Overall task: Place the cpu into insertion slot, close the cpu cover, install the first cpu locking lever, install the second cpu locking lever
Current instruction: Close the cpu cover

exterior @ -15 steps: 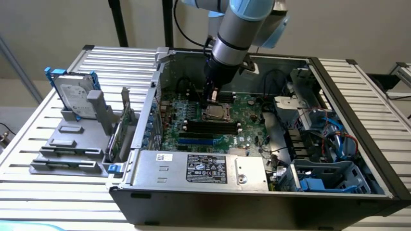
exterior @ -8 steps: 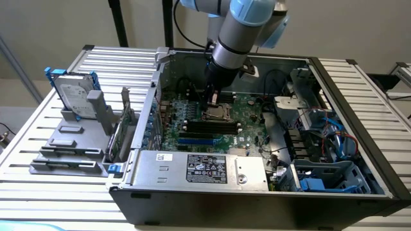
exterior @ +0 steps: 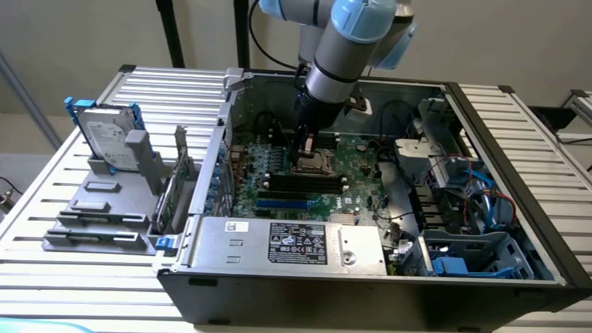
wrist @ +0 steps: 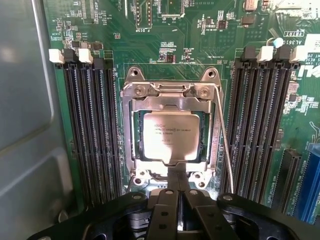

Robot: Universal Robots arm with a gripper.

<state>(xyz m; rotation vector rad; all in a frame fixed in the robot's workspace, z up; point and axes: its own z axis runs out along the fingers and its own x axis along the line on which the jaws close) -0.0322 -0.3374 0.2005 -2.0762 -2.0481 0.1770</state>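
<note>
The cpu (wrist: 169,135), a pale metal square with printed text, lies flat in the insertion slot (wrist: 137,131), whose dark edge shows around it. The silvery cpu cover (wrist: 172,100) lies down over the chip's rim. Along one side of the socket runs a thin wire locking lever (wrist: 225,145), slanting away from it at the end nearer my gripper. My gripper (wrist: 177,172) is shut with nothing in it, and its tips touch the cover's edge nearest the wrist. In the exterior view my gripper (exterior: 306,154) reaches down into the open computer case onto the socket (exterior: 317,164).
Long black memory slots (wrist: 92,130) (wrist: 262,120) flank the socket closely on both sides. The case wall (wrist: 25,100) rises beside one bank. In the exterior view the power supply (exterior: 291,243) fills the front, cables and blue drive bays (exterior: 472,208) the right, and a hard drive rack (exterior: 111,173) stands outside.
</note>
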